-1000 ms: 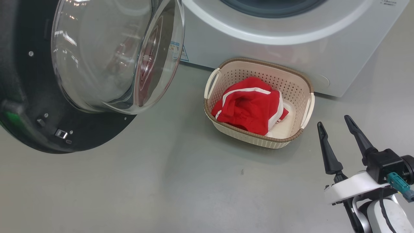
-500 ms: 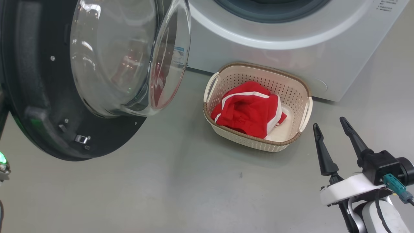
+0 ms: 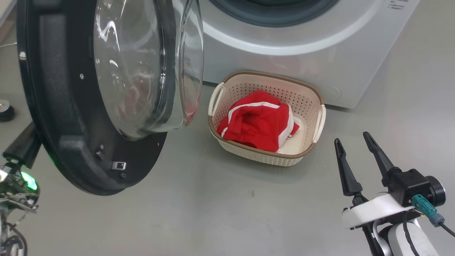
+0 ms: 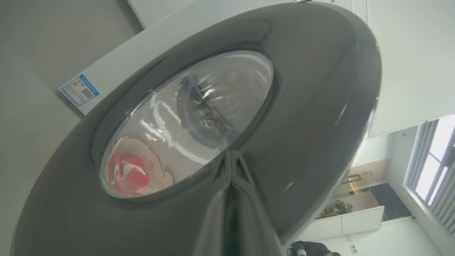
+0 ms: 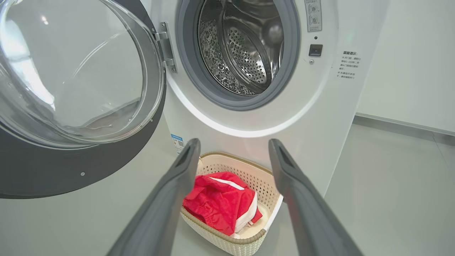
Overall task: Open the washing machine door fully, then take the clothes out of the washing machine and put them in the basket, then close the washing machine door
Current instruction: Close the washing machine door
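1. The right gripper [image 3: 351, 137] hovers high over the smooth grey floor [image 3: 213, 213]. Its two long, tapered matte-black fingers are spread wide with nothing between them.
2. The left gripper [image 4: 231, 153] has its dark fingers pressed flat together into one narrow wedge. Their tips sit at the glossy outer face of the washing machine door [image 4: 320, 106], just below the glass.
3. That door [image 3: 71, 124] stands open, swung out to the left of the drum mouth. It is a wide black disc with a textured inner face and a bulging bowl of clear, reflective glass.
4. The basket [image 3: 263, 153] sits on the floor against the machine's front. It is a rounded cream plastic rectangle with perforated walls, a brown woven-look rim and white loop handles.
5. The clothes [image 3: 256, 121] lie crumpled inside it, soft red fabric with white stripes.
6. The washing machine [image 3: 284, 60] is a smooth white box, with a small blue label [image 5: 177, 142] low on its front.
7. A grey rubber seal [image 5: 185, 53] rings the shiny perforated steel drum [image 5: 241, 46].
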{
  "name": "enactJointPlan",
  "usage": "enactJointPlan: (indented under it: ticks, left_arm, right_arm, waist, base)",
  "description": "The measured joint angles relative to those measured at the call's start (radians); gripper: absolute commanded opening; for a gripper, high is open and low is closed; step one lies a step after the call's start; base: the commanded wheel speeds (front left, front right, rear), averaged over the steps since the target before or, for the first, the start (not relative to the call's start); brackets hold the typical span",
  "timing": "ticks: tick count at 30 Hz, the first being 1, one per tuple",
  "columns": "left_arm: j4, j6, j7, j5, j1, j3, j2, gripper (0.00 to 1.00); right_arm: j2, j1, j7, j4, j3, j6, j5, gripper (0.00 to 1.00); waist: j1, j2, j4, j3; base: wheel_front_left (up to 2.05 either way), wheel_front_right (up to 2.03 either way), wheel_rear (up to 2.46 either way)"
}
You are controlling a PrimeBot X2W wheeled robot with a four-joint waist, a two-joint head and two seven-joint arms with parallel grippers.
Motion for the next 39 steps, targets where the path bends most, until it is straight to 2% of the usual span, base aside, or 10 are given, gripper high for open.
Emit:
enactJointPlan:
  ticks: [18,39]
  left_arm:
    - [-0.158,0.000,0.060,-0.001,0.062,-0.064,-0.063,0.00]
    - [-0.154,0.000,0.060,0.029,0.046,-0.075,-0.065,0.00]
  right_arm:
    - [0.023,-0.042,-0.024,0.013,0.019,0.000,0.009,1.00]
    - [0.051,-0.084,-0.052,0.072,0.042,-0.008,0.051,1.00]
  waist:
    - [0.0000,0.0000,-0.125,0.023]
    - [0.0000,0.0000,-0.352,0.065]
  base:
    - [0.00,0.00,0.00]
    - [0.00,0.00,0.00]
